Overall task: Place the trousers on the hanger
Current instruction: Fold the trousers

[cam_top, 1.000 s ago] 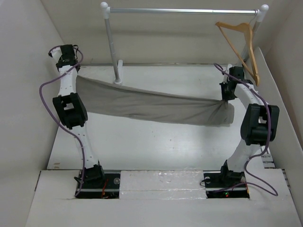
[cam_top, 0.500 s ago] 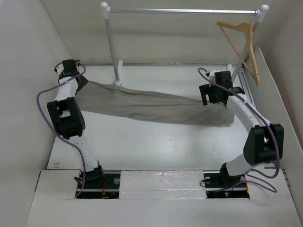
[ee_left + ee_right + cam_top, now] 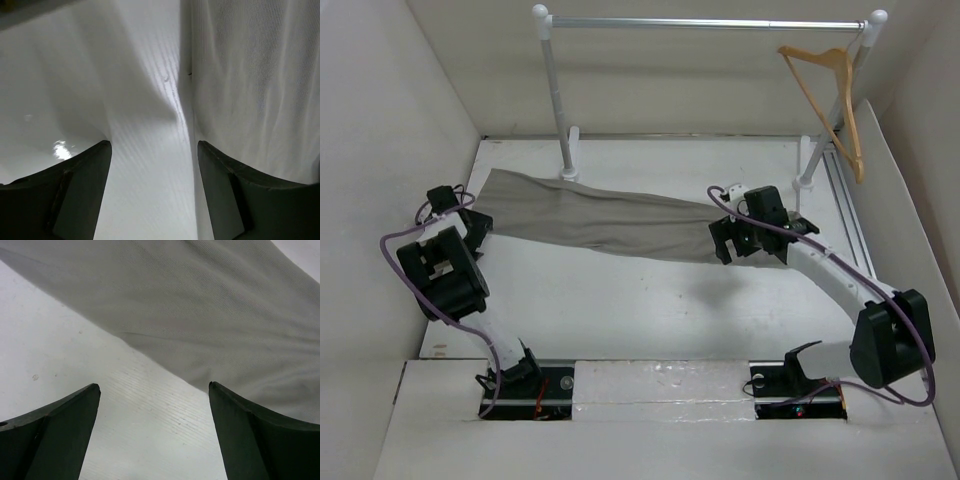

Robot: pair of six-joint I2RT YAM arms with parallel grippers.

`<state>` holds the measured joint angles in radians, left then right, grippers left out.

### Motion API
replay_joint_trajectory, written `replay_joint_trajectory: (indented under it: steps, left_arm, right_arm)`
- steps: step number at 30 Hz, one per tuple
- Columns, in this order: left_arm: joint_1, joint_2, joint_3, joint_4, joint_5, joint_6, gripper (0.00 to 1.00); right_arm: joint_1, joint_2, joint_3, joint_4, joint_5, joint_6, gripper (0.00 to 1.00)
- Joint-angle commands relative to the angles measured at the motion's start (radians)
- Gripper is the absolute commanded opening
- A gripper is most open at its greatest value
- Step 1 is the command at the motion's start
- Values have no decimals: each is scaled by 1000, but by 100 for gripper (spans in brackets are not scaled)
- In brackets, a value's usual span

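The grey-beige trousers (image 3: 620,222) lie stretched flat across the white table (image 3: 620,310), running left to right. The tan wooden hanger (image 3: 832,95) hangs by its hook at the right end of the rail, far from both arms. My left gripper (image 3: 478,228) is low at the trousers' left end. It is open, with bare table between the jaws (image 3: 152,145) and the cloth (image 3: 250,75) beside the right finger. My right gripper (image 3: 730,245) hovers at the trousers' right part, open (image 3: 154,386), holding nothing. The cloth (image 3: 210,305) lies just ahead of its fingertips.
A silver rail (image 3: 705,22) on white posts (image 3: 552,95) spans the back of the table. One post foot stands at the trousers' far edge (image 3: 567,170). Slanted white walls close in left and right. A metal track (image 3: 850,215) runs along the right side.
Both grippers opened and let go of the trousers, which dropped from hanging taut to lying flat. The left arm came down and both came nearer; the right one moved left.
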<state>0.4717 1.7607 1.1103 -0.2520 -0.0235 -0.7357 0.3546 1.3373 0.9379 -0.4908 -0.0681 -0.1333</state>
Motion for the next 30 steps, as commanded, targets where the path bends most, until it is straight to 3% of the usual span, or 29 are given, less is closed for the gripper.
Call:
replay_joint_trajectory:
  steps: [1, 2, 6, 9, 11, 13, 18, 21, 25, 26, 28, 29, 30]
  left_arm:
    - [-10, 69, 23, 91, 121, -65, 66]
    - [-10, 80, 31, 97, 123, -86, 67]
    - [-10, 105, 46, 158, 138, -116, 68]
    - [-10, 166, 112, 117, 129, -122, 66]
    - [-10, 187, 131, 114, 134, -122, 59]
    - [-10, 192, 135, 122, 122, -122, 34]
    - [-10, 229, 195, 82, 86, -94, 30]
    - [-10, 244, 209, 86, 77, -77, 21]
    - [-10, 261, 241, 66, 45, -51, 0]
    - [-10, 267, 261, 59, 39, -28, 0]
    - [-10, 279, 284, 28, -5, -5, 0]
    - [-10, 281, 301, 20, -18, 5, 0]
    - [-10, 281, 306, 10, -32, 28, 0]
  right_arm:
    - [1, -38, -17, 34, -53, 29, 95]
    - [-12, -47, -34, 38, -71, 49, 100]
    - [-90, -99, -146, 87, -148, 121, 100]
    - [-235, -153, -235, 122, -208, 201, 100]
    - [-357, -181, -275, 147, -236, 250, 100]
    - [-434, -208, -310, 162, -234, 277, 100]
    - [-630, -170, -356, 279, -260, 365, 100]
    - [-669, -86, -369, 354, -272, 408, 100]
    - [-713, 28, -366, 429, -233, 451, 99]
    - [-723, 72, -367, 451, -236, 472, 98]
    - [-735, 112, -366, 523, -239, 488, 83]
    - [-744, 143, -360, 535, -237, 497, 69]
    - [-744, 157, -355, 552, -236, 498, 49]
